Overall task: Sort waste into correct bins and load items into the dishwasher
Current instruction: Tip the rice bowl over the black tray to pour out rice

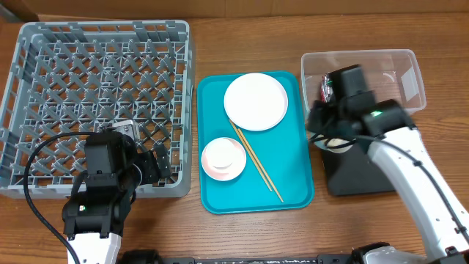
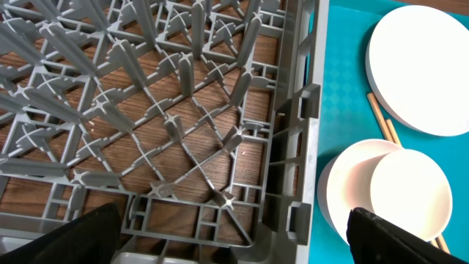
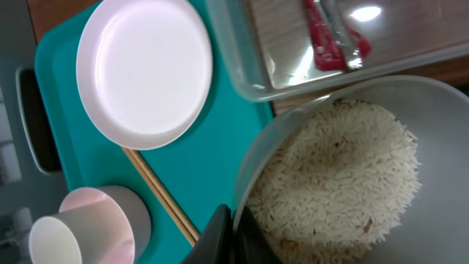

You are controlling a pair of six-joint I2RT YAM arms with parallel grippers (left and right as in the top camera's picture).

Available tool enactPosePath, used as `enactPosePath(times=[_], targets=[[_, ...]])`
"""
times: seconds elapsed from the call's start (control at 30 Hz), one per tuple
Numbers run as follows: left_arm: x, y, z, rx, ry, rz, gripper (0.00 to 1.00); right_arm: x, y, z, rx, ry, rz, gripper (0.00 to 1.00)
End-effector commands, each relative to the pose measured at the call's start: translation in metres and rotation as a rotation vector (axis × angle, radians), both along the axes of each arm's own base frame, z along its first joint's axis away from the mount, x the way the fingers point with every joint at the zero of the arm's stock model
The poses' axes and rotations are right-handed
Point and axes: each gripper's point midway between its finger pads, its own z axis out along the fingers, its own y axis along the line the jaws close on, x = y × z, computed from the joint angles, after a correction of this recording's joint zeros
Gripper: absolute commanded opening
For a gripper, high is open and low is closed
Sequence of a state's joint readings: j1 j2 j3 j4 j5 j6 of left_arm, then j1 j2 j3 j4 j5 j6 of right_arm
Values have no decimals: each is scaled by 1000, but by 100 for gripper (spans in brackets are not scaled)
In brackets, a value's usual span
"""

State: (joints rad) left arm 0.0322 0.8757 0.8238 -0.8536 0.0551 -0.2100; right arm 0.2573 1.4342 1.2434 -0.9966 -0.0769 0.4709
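My right gripper [image 3: 233, 229] pinching rim of grey bowl [image 3: 440, 117] heaped with rice [image 3: 337, 176], beside clear tub [image 3: 242, 77] holding foil wrapper [image 3: 333, 37], my left gripper [image 2: 233, 214] spread wide over dish rack [image 2: 183, 110]

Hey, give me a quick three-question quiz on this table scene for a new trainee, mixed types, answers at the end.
1. True or false: the red foil wrapper lies in the clear tub.
2. Where are the chopsticks? A) in the grey rack B) on the teal tray C) in the black tray
3. Fill in: the bowl held by the right end effector contains ____.
Key: 1 true; 2 B; 3 rice.
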Motion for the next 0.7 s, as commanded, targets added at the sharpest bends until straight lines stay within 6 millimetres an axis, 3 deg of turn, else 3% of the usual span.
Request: enactPosePath(times=[0.0, 0.33, 0.67], targets=[[4, -1, 9, -1, -26, 1, 100, -1, -6, 15, 173, 13, -12, 3], [5, -1, 10, -1, -28, 0, 100, -14, -42, -5, 479, 30, 12, 4], [6, -1, 11, -1, -34, 0, 100, -26, -82, -18, 728, -64, -63, 4]])
